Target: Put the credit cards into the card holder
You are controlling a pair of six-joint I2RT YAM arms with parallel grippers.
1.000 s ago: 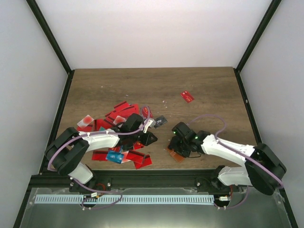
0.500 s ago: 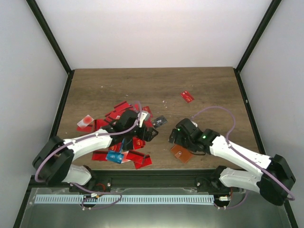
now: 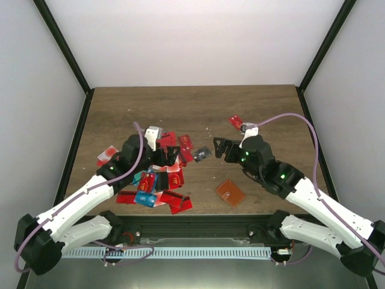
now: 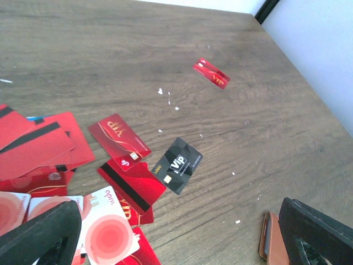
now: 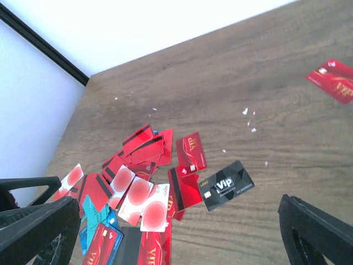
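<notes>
The credit cards (image 3: pixel 157 176) lie in a loose heap left of centre, mostly red, some white with a red blotch, a few blue. A black VIP card (image 3: pixel 203 154) lies just right of the heap, and one red card (image 3: pixel 237 122) lies alone farther back. The orange-brown card holder (image 3: pixel 230 192) lies flat near the front edge, apart from both grippers. My left gripper (image 3: pixel 170 155) hangs open above the heap's right side. My right gripper (image 3: pixel 219 150) hangs open above the bare wood beside the black card (image 5: pixel 226 185). The holder's edge (image 4: pixel 271 243) shows in the left wrist view.
A black frame rail (image 3: pixel 180 224) runs along the table's front edge, just in front of the holder. White walls close off the back and both sides. Small white specks (image 4: pixel 168 99) dot the wood between the heap and the lone red card (image 4: pixel 211 73).
Both grippers have opened and risen, drawing back from the front edge. The right gripper has let go of the card holder, which now lies alone on the wood.
</notes>
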